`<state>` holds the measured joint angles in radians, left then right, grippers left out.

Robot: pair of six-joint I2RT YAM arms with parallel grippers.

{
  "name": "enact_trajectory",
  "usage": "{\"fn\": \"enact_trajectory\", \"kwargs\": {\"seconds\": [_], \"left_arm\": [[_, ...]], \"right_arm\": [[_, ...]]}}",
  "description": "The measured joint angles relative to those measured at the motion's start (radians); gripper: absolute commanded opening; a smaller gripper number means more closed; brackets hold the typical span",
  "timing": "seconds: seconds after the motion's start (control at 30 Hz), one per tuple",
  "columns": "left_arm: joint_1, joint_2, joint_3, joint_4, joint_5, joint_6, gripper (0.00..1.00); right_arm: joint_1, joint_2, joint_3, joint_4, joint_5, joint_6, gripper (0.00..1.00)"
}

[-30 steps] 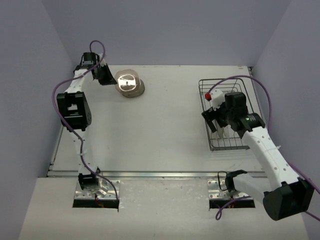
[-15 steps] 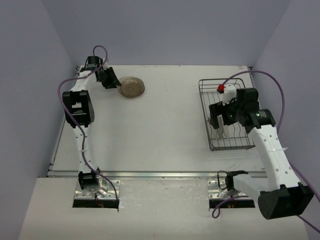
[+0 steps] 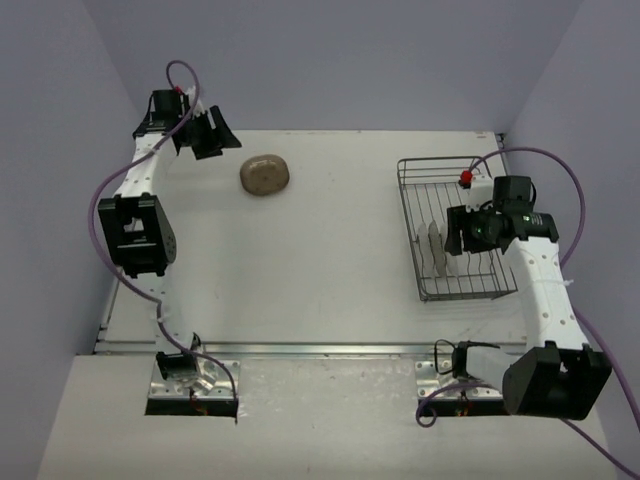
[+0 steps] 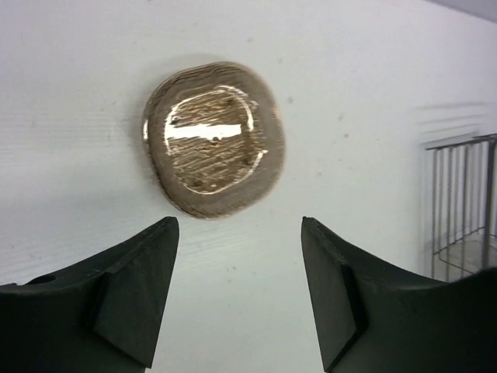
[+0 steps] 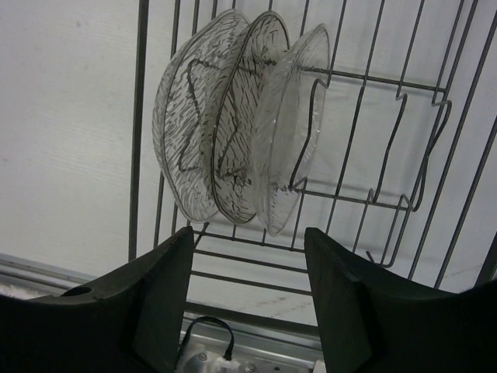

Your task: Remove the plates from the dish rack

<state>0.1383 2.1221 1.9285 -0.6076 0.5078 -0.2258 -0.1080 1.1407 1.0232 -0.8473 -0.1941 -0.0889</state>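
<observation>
A tan plate [image 3: 265, 175] lies flat on the table at the back left, its shiny centre [image 4: 213, 138] clear in the left wrist view. My left gripper [image 3: 222, 140] [image 4: 238, 221] hangs open just behind it, apart from it, with nothing between the fingers. The wire dish rack [image 3: 480, 170] [image 5: 365, 78] stands at the right. Three translucent clear plates [image 5: 233, 116] [image 3: 437, 252] stand upright on edge in its tines. My right gripper [image 3: 456, 234] [image 5: 248, 231] is open over the rack, close to the right of those plates, holding nothing.
The rack's left edge shows in the left wrist view [image 4: 466, 202]. The table's near metal edge and a cable [image 5: 210, 334] show below the rack in the right wrist view. Purple walls enclose the table on three sides.
My left gripper opened, let go of the tan plate on the table and rose. My right arm swung right over the rack and its jaws narrowed.
</observation>
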Motion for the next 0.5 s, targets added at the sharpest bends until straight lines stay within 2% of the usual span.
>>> {"fn": "enact_trajectory", "kwargs": {"seconds": [0.1, 0.23, 0.5], "left_arm": [[0.0, -0.164, -0.064, 0.022, 0.04, 0.0, 0.66], [0.0, -0.306, -0.134, 0.061, 0.113, 0.003, 0.66], [-0.002, -0.364, -0.313, 0.029, 0.182, 0.009, 0.66]], "right_arm": [[-0.009, 0.032, -0.01, 0.0, -0.006, -0.025, 0.52], [-0.015, 0.073, -0.013, 0.009, -0.023, -0.053, 0.46], [-0.04, 0.144, -0.04, 0.094, -0.039, -0.128, 0.36]]}}
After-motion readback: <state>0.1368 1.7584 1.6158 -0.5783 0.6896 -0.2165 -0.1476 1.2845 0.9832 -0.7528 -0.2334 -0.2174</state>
